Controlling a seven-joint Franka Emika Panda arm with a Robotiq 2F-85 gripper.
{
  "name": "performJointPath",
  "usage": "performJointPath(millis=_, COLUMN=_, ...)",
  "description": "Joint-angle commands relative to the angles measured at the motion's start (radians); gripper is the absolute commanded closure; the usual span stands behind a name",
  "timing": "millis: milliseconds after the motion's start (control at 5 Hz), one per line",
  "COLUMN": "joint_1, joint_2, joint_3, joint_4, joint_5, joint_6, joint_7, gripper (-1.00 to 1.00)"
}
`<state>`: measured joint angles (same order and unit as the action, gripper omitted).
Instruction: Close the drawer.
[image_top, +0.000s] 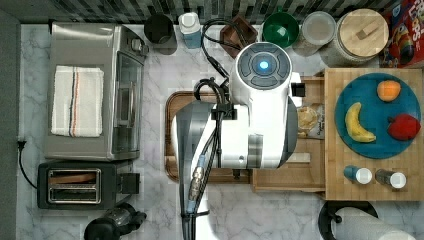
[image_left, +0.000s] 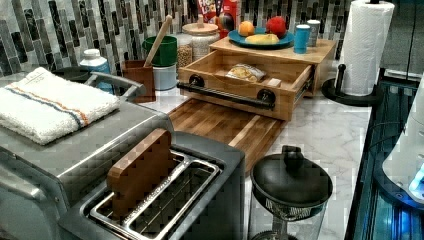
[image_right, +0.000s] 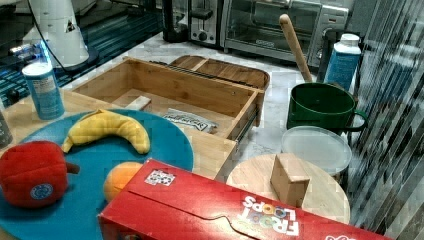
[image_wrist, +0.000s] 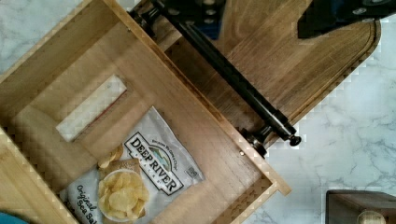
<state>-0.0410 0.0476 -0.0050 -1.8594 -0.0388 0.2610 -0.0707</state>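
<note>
The light bamboo drawer (image_left: 210, 64) stands pulled out from under the wooden top (image_top: 370, 170) that carries a blue plate. A black bar handle (image_left: 225, 95) runs across its front. Inside lie a bag of chips (image_wrist: 149, 168) and a small pale block (image_wrist: 91, 109). In the top view, the white arm (image_top: 255, 120) hangs over the drawer (image_top: 285, 175) and hides most of it. My gripper (image_wrist: 259, 14) sits just past the handle (image_wrist: 233, 77), over the dark wooden tray (image_wrist: 303, 70). Its dark fingers (image_wrist: 336, 16) are apart, open, with nothing between them.
The dark tray (image_left: 220, 125) lies on the marble counter in front of the drawer. A toaster oven (image_top: 90, 90) and a toaster (image_top: 75, 185) stand at the top view's left. A green mug (image_right: 320, 107), jars, a cereal box and a paper towel roll (image_left: 367, 45) ring the drawer unit.
</note>
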Motion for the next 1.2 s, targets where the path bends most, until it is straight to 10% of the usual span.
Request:
performJointPath(millis=200, joint_1=-0.002, joint_2=0.005, joint_3=0.002, joint_4=0.000, joint_5=-0.002, joint_6=0.001, joint_7=-0.012, gripper=1.00)
performJointPath(millis=600, joint_1=-0.020, joint_2=0.005, joint_3=0.020, joint_4=0.000, joint_5=-0.003, joint_6=0.001, joint_7=-0.011, gripper=1.00)
performJointPath(millis=800, joint_1=-0.005, joint_2=-0.021, joint_3=0.040, joint_4=-0.067, joint_5=0.035, joint_6=0.047, joint_7=-0.036, gripper=-1.00)
performJointPath(millis=1200, joint_1=0.015, joint_2=0.017, joint_3=0.072, joint_4=-0.081, joint_5=0.069, joint_6=0.102, joint_7=-0.247, gripper=-1.00)
